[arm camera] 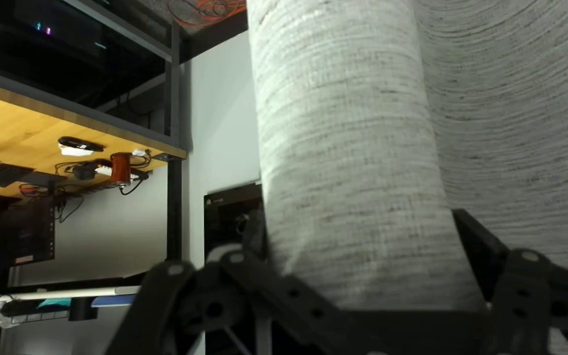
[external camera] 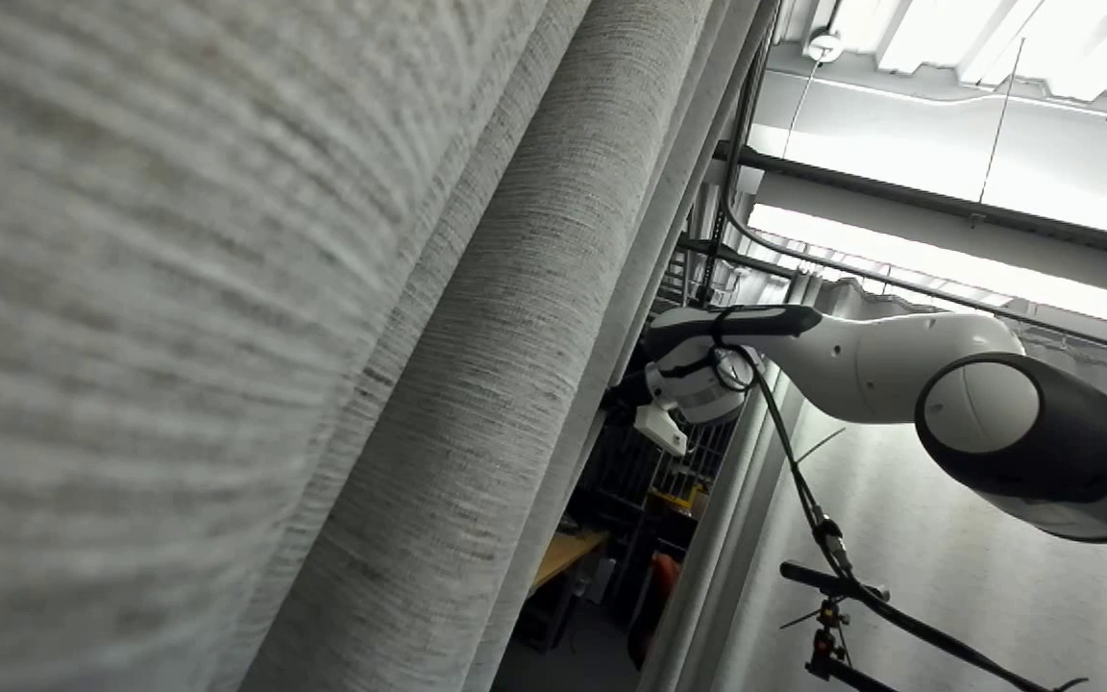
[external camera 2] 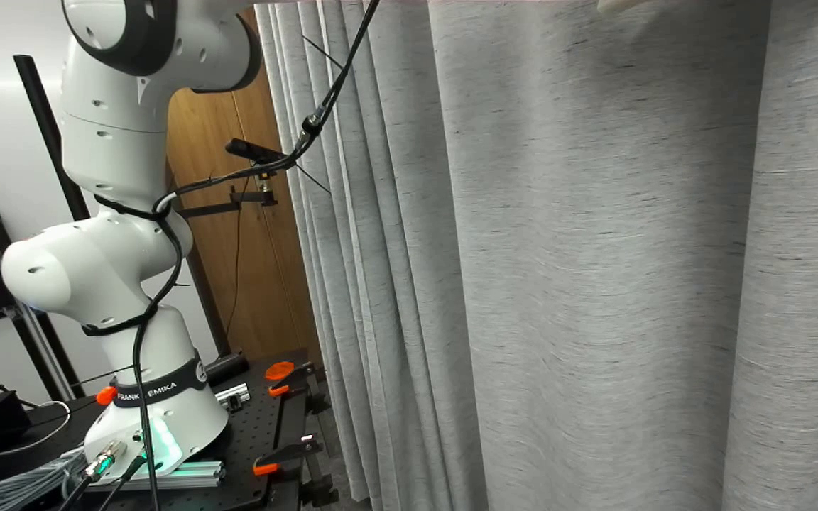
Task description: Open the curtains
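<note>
The curtains are light-grey streaky fabric in long folds. In an exterior view the near panel (external camera: 515, 317) fills the left half, and a far panel (external camera: 947, 557) hangs behind the arm. In an exterior view the curtain (external camera 2: 593, 248) hangs from the middle to the right. In the wrist view a rounded fold (arm camera: 348, 123) of it runs down between the fingers of my gripper (arm camera: 360, 227). The fingers stand wide apart on either side of the fold, close to its edges. In an exterior view my gripper (external camera: 626, 394) is at the near panel's edge, its tips hidden.
Past the fold, the wrist view shows a wooden desk (arm camera: 22, 128) with cables and a dark screen (arm camera: 230, 207) near the left finger. Black cables (external camera 2: 313, 128) hang from the arm. A camera on a stand (external camera 2: 256, 152) and orange-tipped clamps (external camera 2: 288, 458) are by the robot's base.
</note>
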`<state>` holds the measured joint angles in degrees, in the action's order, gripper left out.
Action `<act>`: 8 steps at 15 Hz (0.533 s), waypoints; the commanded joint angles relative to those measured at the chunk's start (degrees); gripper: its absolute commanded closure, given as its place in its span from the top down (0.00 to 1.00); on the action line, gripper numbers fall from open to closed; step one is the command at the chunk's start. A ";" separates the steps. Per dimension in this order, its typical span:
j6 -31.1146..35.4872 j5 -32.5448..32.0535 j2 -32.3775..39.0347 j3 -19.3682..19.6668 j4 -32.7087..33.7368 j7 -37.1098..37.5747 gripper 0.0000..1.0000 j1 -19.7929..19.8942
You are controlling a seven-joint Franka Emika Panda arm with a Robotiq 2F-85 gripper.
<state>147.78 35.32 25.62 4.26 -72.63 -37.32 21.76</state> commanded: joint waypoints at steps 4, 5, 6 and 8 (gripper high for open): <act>0.29 1.48 -4.08 -1.56 -5.20 -0.26 0.34 -0.27; -0.79 0.95 -4.97 -1.41 -6.26 0.62 0.27 -0.52; -2.19 0.49 -5.94 -1.30 -7.38 1.19 0.19 -0.69; -4.21 -1.15 -8.93 -0.67 -11.33 2.46 0.03 -1.56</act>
<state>146.66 35.38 22.22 3.08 -77.26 -36.75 21.08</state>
